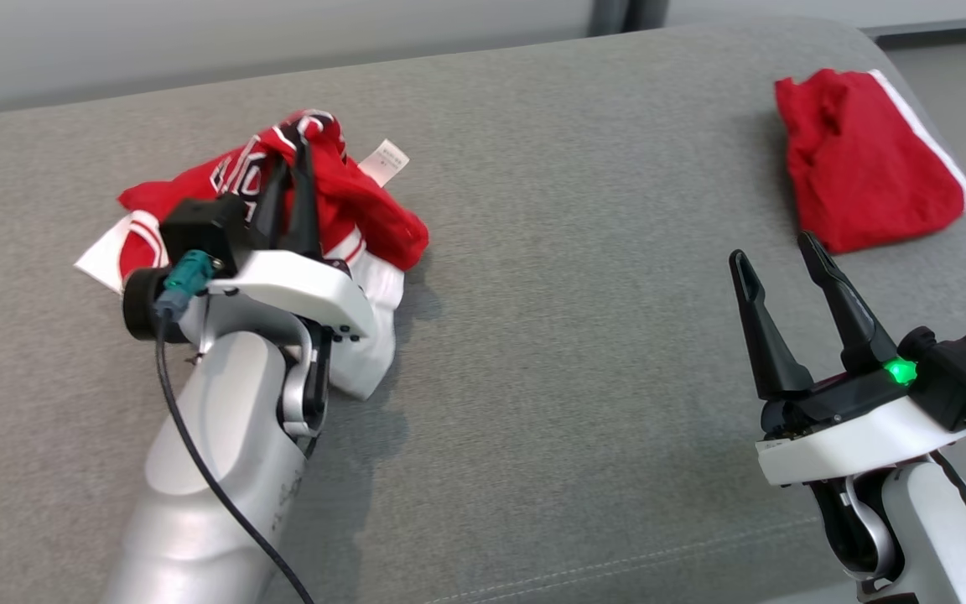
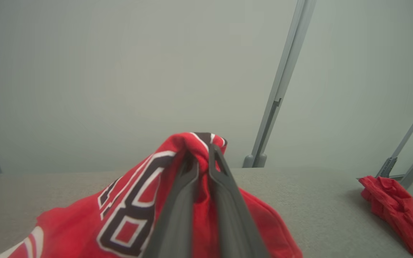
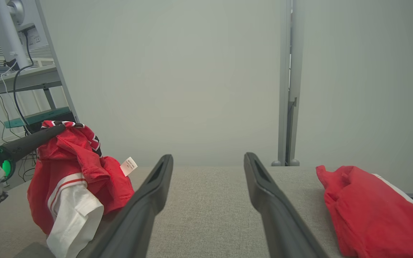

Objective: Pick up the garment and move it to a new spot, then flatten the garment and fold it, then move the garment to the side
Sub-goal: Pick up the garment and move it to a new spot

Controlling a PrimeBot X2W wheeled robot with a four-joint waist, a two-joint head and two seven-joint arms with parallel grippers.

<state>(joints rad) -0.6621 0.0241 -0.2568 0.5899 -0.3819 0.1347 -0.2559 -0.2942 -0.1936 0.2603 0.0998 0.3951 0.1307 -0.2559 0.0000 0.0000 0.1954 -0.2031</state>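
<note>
Red and white garment [image 1: 357,210], black-and-white numerals printed on it: it is hanging bunched from the left tool over the left of the grey fabric-covered worktop [image 1: 567,335], with one fold held up in a peak. A white panel of it is sagging down towards the worktop beneath the wrist, and a small white label [image 1: 384,161] is sticking out at its far side. Left tool [image 1: 303,138]: it is reaching in from the near side and pinching the raised fold, its jaws sitting almost together with red cloth between them. Right tool [image 1: 775,252]: it is hanging over the near right of the worktop, fingers spread wide, gripping nothing and touching no cloth. Second red cloth [image 1: 864,176], folded, white along one edge: it is lying at the far right, well apart from the garment.
</note>
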